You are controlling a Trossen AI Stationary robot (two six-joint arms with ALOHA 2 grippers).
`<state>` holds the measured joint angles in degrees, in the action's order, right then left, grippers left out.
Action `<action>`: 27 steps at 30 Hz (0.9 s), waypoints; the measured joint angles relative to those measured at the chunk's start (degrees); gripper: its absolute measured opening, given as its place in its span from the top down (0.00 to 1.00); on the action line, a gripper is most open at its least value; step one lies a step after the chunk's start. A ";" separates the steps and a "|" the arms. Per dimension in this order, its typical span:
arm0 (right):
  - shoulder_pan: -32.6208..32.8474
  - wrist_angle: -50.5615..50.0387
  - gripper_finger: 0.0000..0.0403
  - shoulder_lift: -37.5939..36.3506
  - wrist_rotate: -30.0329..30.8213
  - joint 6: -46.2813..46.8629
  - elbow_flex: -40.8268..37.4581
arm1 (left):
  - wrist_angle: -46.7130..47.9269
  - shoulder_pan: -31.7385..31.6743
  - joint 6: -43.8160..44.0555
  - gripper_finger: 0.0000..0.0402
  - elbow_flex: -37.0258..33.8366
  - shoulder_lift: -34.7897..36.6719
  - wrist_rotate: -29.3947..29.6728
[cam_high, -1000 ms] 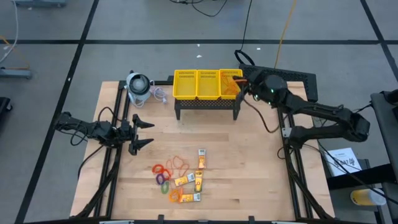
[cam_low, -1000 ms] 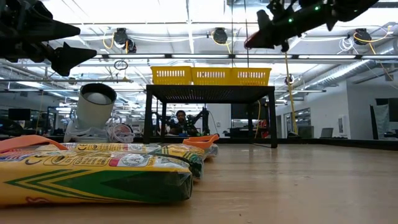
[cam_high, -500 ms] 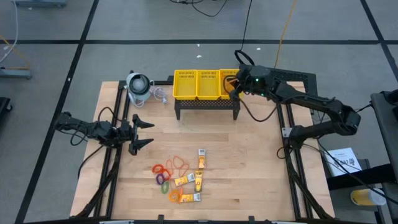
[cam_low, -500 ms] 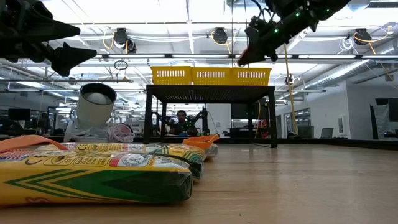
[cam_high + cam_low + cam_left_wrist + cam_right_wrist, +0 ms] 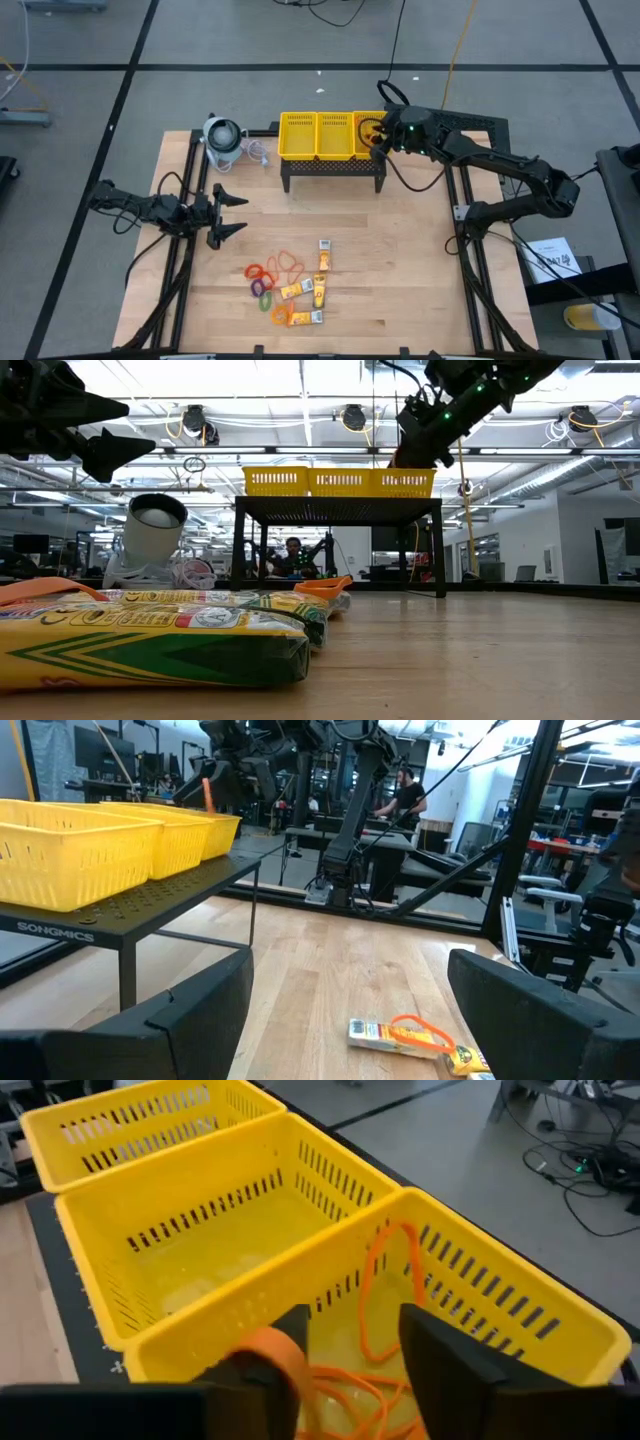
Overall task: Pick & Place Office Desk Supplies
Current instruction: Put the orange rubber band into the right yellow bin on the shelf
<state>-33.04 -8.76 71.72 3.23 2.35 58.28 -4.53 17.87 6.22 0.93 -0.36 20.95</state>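
Bare bench point(image 5: 400, 260) lies open right of the supplies cluster point(image 5: 290, 285); the raised yellow basket point(image 5: 333, 136) and round device point(image 5: 222, 138) block the far edge

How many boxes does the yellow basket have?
3. The yellow basket on the black stand has a left box, a middle box and a right box. The right gripper hangs over the right one, where orange rubber bands lie.

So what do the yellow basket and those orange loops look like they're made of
The yellow basket looks like moulded plastic: slotted walls, glossy floor. It could be coated metal. The orange loops look like rubber bands: thin, limp, lying in the right box. The table looks like pale wood planks.
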 joint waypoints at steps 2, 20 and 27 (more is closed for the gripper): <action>0.00 0.37 0.55 0.00 0.04 -0.01 0.00 | -0.01 0.00 0.00 0.15 0.00 -0.02 0.00; -0.36 -14.91 0.49 0.33 3.16 0.41 9.13 | 0.00 0.00 0.00 0.15 0.00 0.00 0.00; -0.37 -18.46 0.51 0.33 6.03 0.15 9.27 | -0.01 0.00 0.00 0.15 0.00 0.00 0.00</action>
<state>-33.41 -27.22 72.05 9.26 2.50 67.55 -4.53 17.87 6.22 0.93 -0.36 20.95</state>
